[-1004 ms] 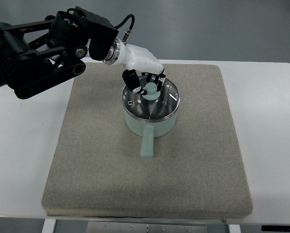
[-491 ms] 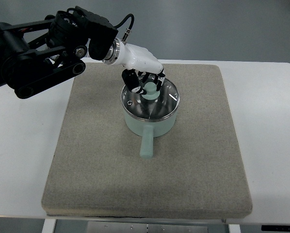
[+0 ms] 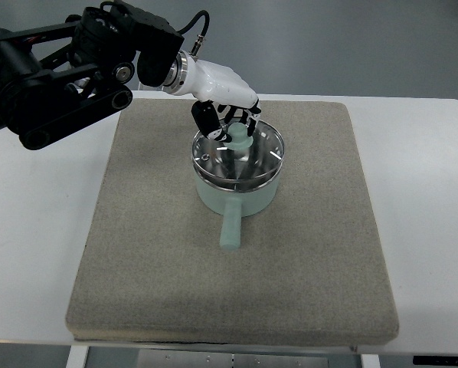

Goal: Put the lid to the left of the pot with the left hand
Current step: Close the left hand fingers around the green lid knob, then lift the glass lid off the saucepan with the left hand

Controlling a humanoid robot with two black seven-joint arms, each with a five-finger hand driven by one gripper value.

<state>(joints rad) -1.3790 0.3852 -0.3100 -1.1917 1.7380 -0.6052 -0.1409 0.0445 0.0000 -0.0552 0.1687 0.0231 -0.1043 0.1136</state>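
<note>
1. Your left hand (image 3: pixel 227 115) is reaching in from the upper left of the top view, its white shell and dark fingers (image 3: pixel 206 119) curling around the pale green knob (image 3: pixel 239 139) of the lid (image 3: pixel 237 159) and gripping it

2. Behind the hand, your black left arm (image 3: pixel 60 73) is stretching across the upper left corner, with a black cable looping above the wrist

3. You are seeing the lid as a clear glass disc with a metal rim, sitting over the mouth of the pot (image 3: pixel 237 195); from this steep angle you cannot tell whether its rim is resting on the pot or hanging just above it

4. You are seeing the pot as pale green, standing upright near the middle of the far half of the mat (image 3: pixel 152 253), with its straight handle (image 3: pixel 231 230) pointing toward the near edge

5. You are looking at a grey, felt-like square mat that is lying flat on the white table (image 3: pixel 30 253) and covering most of its middle

6. You are seeing bare mat on the pot's left, between the pot and the mat's left edge

7. You are not seeing your right hand anywhere in this view
</note>
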